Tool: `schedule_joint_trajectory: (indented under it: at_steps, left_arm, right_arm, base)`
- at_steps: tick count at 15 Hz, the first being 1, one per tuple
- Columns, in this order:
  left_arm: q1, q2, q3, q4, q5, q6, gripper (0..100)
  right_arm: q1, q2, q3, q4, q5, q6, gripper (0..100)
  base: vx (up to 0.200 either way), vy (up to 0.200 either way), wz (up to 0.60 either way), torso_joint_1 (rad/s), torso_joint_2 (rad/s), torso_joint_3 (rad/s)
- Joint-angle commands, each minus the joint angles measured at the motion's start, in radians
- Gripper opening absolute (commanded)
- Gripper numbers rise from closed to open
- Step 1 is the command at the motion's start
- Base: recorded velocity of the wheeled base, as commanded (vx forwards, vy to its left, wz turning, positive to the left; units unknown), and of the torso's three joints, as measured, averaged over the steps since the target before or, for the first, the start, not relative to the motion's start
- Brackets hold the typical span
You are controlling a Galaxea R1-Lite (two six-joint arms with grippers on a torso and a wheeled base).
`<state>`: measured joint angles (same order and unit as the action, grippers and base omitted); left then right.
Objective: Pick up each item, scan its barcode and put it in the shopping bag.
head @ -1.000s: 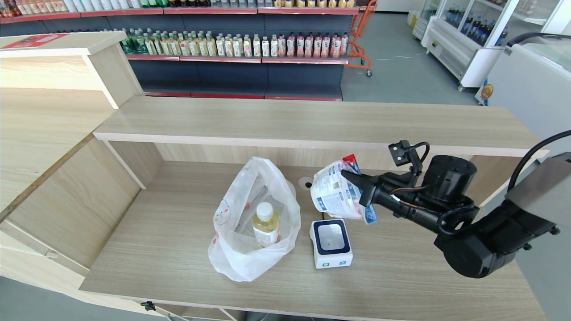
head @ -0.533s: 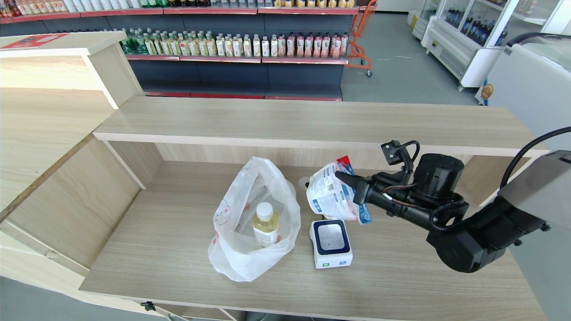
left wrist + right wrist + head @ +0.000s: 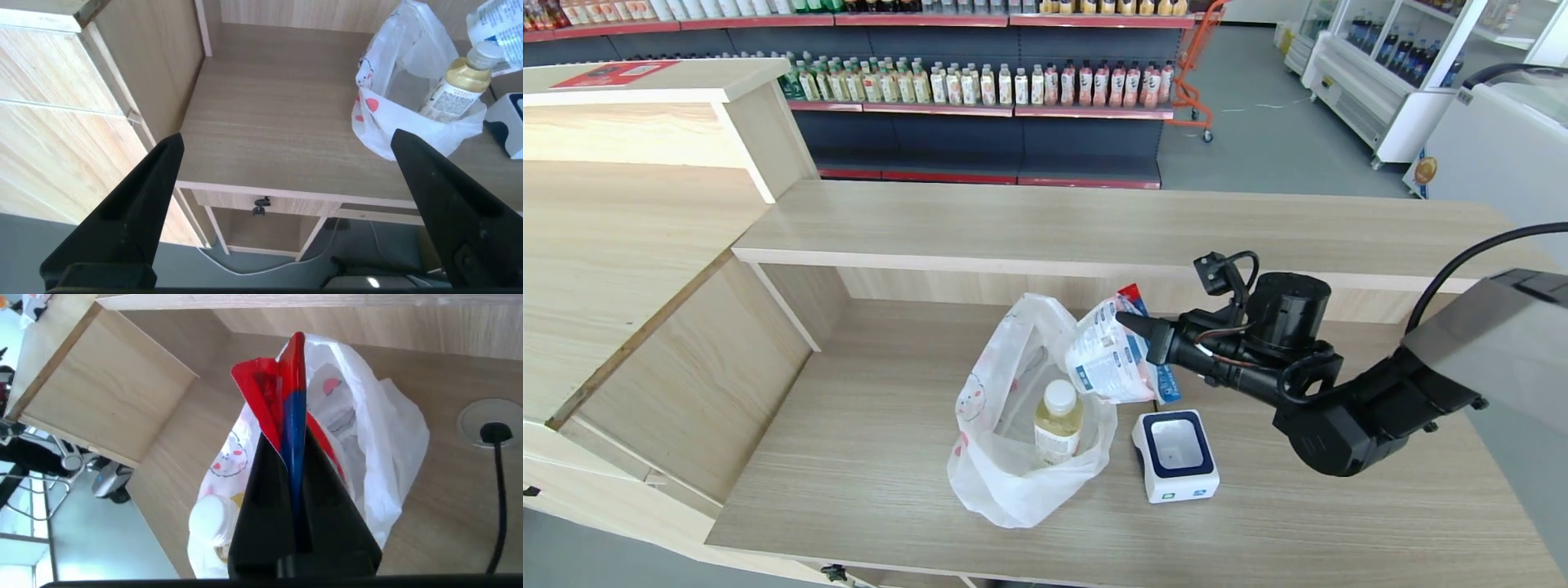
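In the head view, the right gripper [image 3: 1134,324] sat just right of the frame's centre, jaws pinched shut on the red-and-blue seam of the packet [image 3: 1104,361]. Held by that edge, the packet hung off the counter [image 3: 866,482], overlapping the right rim of the bag [image 3: 992,474]. The scanner [image 3: 1176,454] lay below and to the right of it, window up. Because the packet hung nearer the bag's mouth than the scanner's window, it looked set for dropping in. The bag stood open at lower centre with a bottle [image 3: 1058,418] upright inside, which propped its walls apart.

In the left wrist view, the left gripper [image 3: 286,139] hung beyond the counter's near edge, jaws spread wide and empty, well apart from the bag [image 3: 392,126], bottle [image 3: 452,86] and scanner [image 3: 511,124]. There it kept out of the other arm's way.

In the right wrist view, the fingers [image 3: 265,498] were closed flat on the packet's [image 3: 282,388] seam. The bag's [image 3: 372,437] opening lay right beyond it, and the bottle's cap [image 3: 208,516] showed inside.
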<state>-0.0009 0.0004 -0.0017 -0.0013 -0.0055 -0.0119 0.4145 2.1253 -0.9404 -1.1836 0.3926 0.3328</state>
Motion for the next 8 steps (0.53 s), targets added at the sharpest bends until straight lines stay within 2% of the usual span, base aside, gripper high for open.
schedule_joint_trajectory:
  at_steps: [1,8]
  left_arm:
    - [0.001,0.000,0.000,0.000,-0.001,0.000,100]
    - [0.001,0.000,0.000,0.000,-0.001,0.000,100]
  right_arm:
    - [0.015,0.036,-0.018,-0.001,-0.001,0.000,0]
    - [0.020,0.185,-0.103,-0.001,-0.012,-0.028,0]
  base:
    - [0.000,0.000,0.00,0.000,0.00,0.000]
    - [0.000,0.000,0.00,0.000,0.00,0.000]
